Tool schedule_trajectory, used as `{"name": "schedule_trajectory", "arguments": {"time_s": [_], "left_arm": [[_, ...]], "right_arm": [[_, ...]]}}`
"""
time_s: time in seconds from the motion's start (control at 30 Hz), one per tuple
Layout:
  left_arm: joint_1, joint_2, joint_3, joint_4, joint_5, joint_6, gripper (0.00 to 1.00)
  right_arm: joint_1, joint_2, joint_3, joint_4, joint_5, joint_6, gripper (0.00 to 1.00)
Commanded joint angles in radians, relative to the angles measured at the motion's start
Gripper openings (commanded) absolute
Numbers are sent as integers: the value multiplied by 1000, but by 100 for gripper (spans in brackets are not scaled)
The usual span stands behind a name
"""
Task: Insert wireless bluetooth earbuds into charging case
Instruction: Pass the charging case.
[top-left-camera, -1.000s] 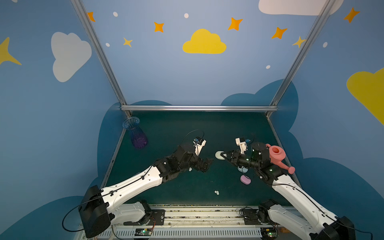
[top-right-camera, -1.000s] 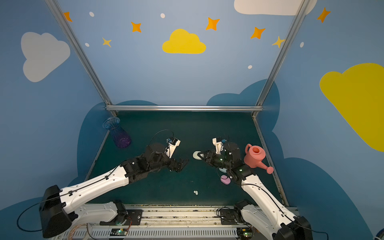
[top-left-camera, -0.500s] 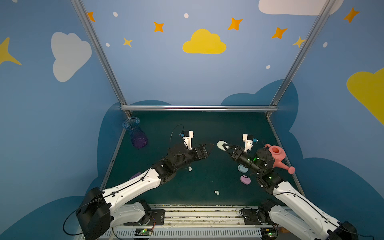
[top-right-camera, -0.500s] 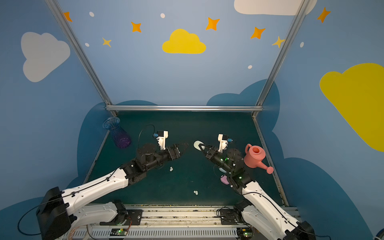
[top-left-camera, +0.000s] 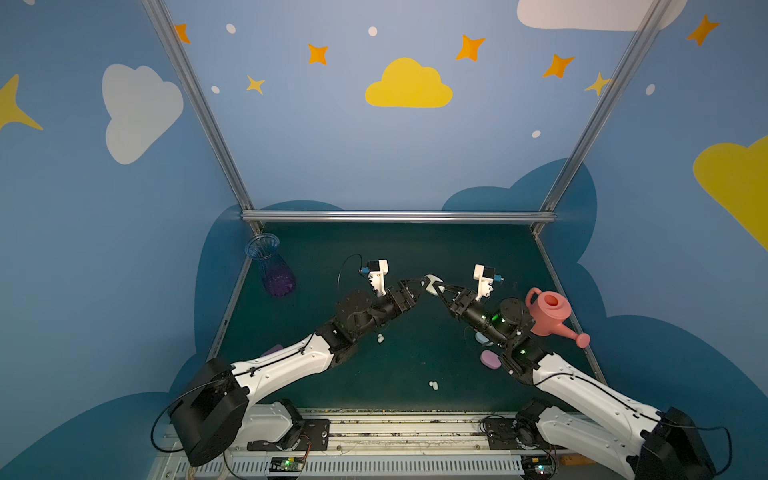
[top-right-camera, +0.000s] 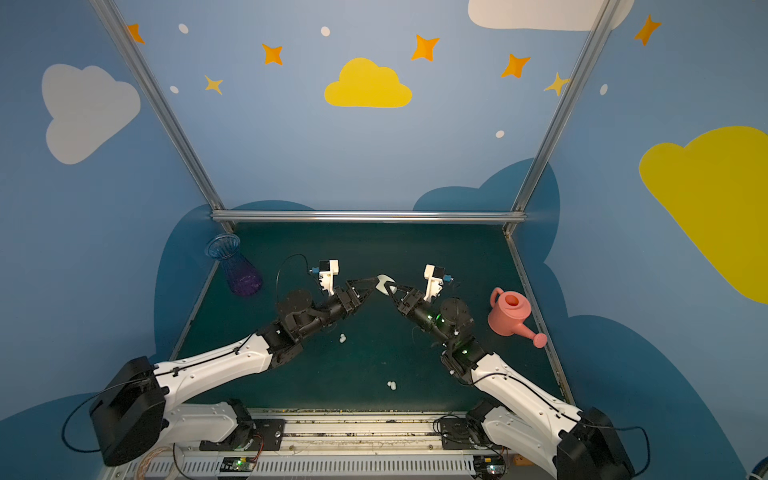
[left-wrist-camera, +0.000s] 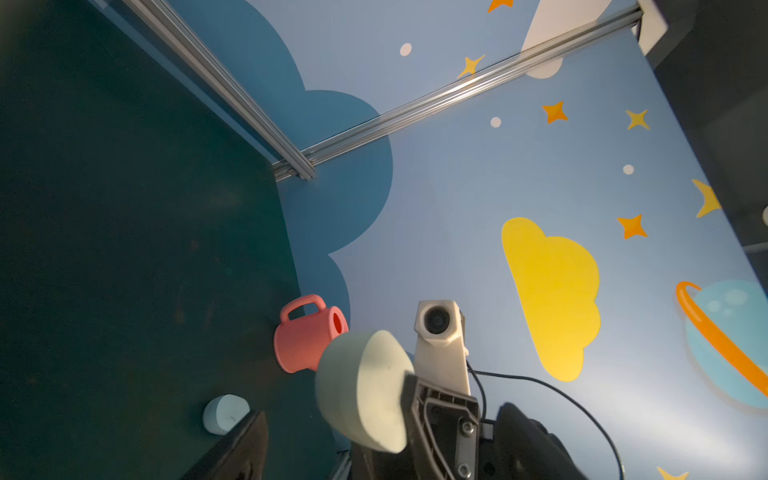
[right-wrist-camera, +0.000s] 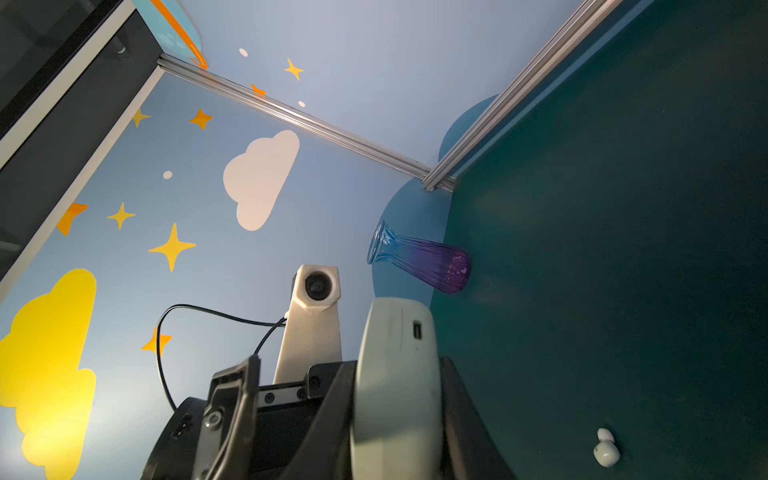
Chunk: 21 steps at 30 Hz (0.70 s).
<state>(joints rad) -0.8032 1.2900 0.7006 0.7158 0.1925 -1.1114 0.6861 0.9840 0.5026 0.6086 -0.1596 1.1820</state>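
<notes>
A pale oval charging case (top-left-camera: 432, 284) (top-right-camera: 384, 283) hangs in the air above mid-table. My right gripper (top-left-camera: 437, 288) (right-wrist-camera: 398, 368) is shut on it, one dark finger on each broad face (right-wrist-camera: 399, 332). From the opposite side my left gripper (top-left-camera: 420, 286) (left-wrist-camera: 374, 419) stands open, its jaws straddling the case (left-wrist-camera: 361, 390) without pressing on it. Earbuds lie on the green table: one pair below the left wrist (top-left-camera: 379, 338) (top-right-camera: 342, 338) (right-wrist-camera: 606, 451), another near the front edge (top-left-camera: 434, 385) (top-right-camera: 391, 385).
A light-blue case (top-left-camera: 482, 337) (left-wrist-camera: 224, 413) and a pink case (top-left-camera: 490, 360) lie under the right arm. A pink watering can (top-left-camera: 548, 313) (left-wrist-camera: 305, 332) stands at the right edge. A purple glass vase (top-left-camera: 272, 270) (right-wrist-camera: 419, 259) stands back left.
Both arms have risen from the table and met in the middle. The right gripper carried the pale case up, and the left jaws have narrowed around it.
</notes>
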Motion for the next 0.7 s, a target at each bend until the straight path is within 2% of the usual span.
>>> {"name": "schedule_trajectory", "arguments": {"time_s": [0.0, 0.1, 0.43, 0.67], "left_arm": [[4, 9, 2, 101, 4, -16, 80], [6, 27, 0, 135, 7, -32, 76], [19, 69, -24, 255, -1, -141, 51], [20, 71, -37, 312, -1, -172, 45]], "right_arm": [[19, 20, 23, 87, 27, 11, 16], [36, 43, 24, 125, 30, 22, 16], [74, 82, 24, 174, 62, 46, 16], [84, 99, 13, 198, 89, 81, 15]]}}
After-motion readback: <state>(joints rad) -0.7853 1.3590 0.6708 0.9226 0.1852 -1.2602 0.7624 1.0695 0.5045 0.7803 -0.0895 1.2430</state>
